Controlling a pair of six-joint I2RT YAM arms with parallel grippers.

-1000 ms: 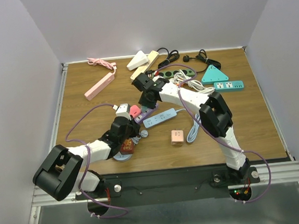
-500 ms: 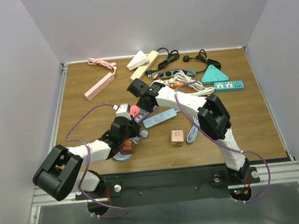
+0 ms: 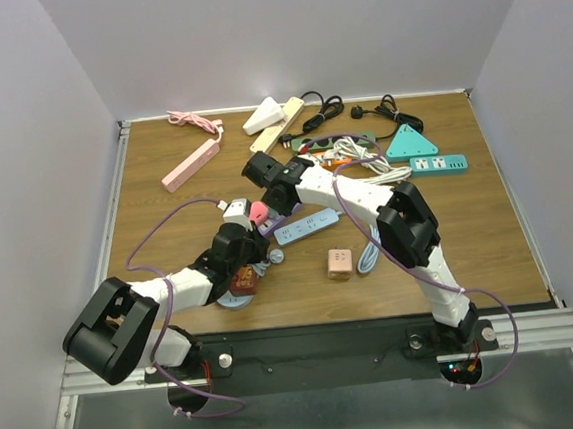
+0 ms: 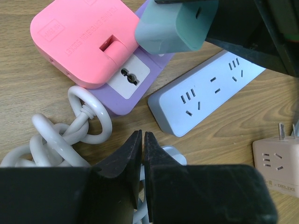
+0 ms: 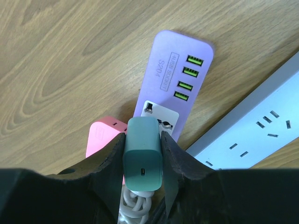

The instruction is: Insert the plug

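Note:
My right gripper (image 5: 142, 135) is shut on a teal plug (image 5: 142, 156) and holds it just above the purple power strip (image 5: 180, 70). The plug sits over the strip's white socket panel (image 5: 161, 113); its prongs are hidden. A pink adaptor (image 4: 79, 37) sits on the same purple strip (image 4: 122, 103), next to a free socket (image 4: 128, 77). The teal plug (image 4: 173, 25) hangs above that socket in the left wrist view. My left gripper (image 4: 142, 140) is shut and empty, low over a white coiled cable (image 4: 60, 140). From above, the right gripper (image 3: 269, 188) is just beyond the left gripper (image 3: 244, 240).
A pale blue power strip (image 4: 205, 91) lies right of the purple one. A pink cube adaptor (image 3: 339, 262) stands nearer the front. Several more strips, a teal triangular one (image 3: 410, 143) and black cables lie along the back. A pink strip (image 3: 191, 165) lies at the back left.
My right gripper has held the teal plug almost still, over the purple strip beside the pink adaptor. The left arm has not moved.

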